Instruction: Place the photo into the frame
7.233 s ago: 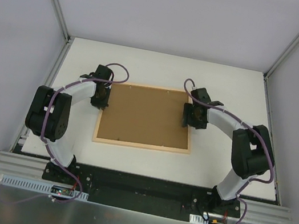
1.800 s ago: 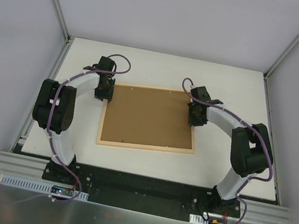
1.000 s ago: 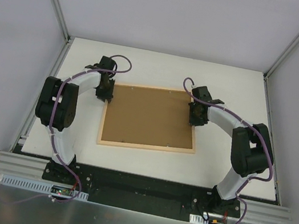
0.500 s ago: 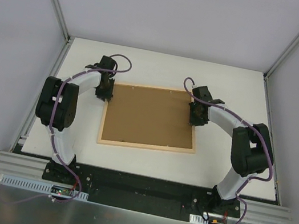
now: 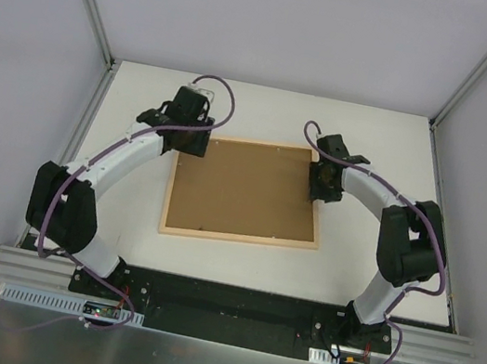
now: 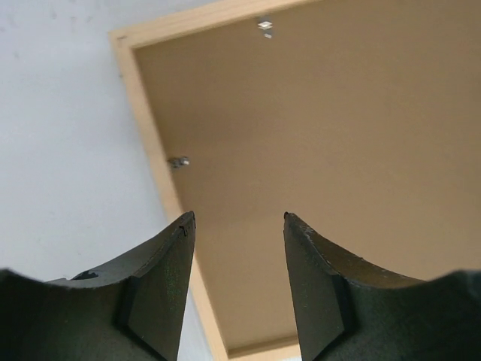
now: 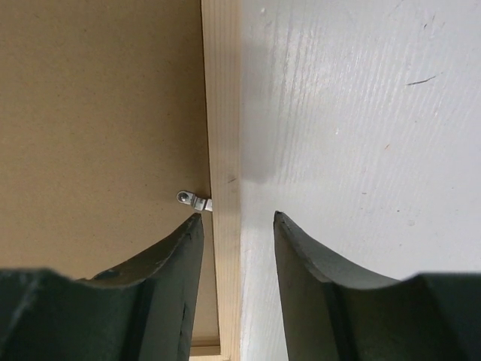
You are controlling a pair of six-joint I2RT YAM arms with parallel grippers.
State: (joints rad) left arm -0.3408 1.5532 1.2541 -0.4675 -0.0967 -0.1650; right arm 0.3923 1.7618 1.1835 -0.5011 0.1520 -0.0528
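White table [image 5: 265, 110], walled on three sides by pale panels, bearing one assembled item. Item one: the frame [image 5: 234, 237], narrow light wood strips, lying flat and face down near the middle of the table, between the two arms. Item two: brown backing board [image 5: 243, 187], seated inside the wood strips and filling the whole opening. Item three: small metal turn-clips, one [image 6: 178, 161] beyond the left gripper's fingertips on the side strip and one [image 7: 193, 199] just past a fingertip of the right gripper; both appear swung from the wood onto the board. Item four: the photo, not visible in any view; presumably under the board, though that cannot be confirmed. Left gripper [image 6: 237, 216]: raised above a far corner of the frame, jaws parted to a moderate gap, nothing between them, the board showing through the gap and the side strip passing under one finger. Right gripper [image 7: 237, 215]: low over the opposite side strip, jaws likewise parted and holding nothing, the strip running through the gap with bare table on its outer side. Status, as judged: board fitted and clips seemingly closed, both grippers apart from the frame, so the insertion looks complete or nearly so; left to do, at most, checking the remaining clips and turning the frame face up.
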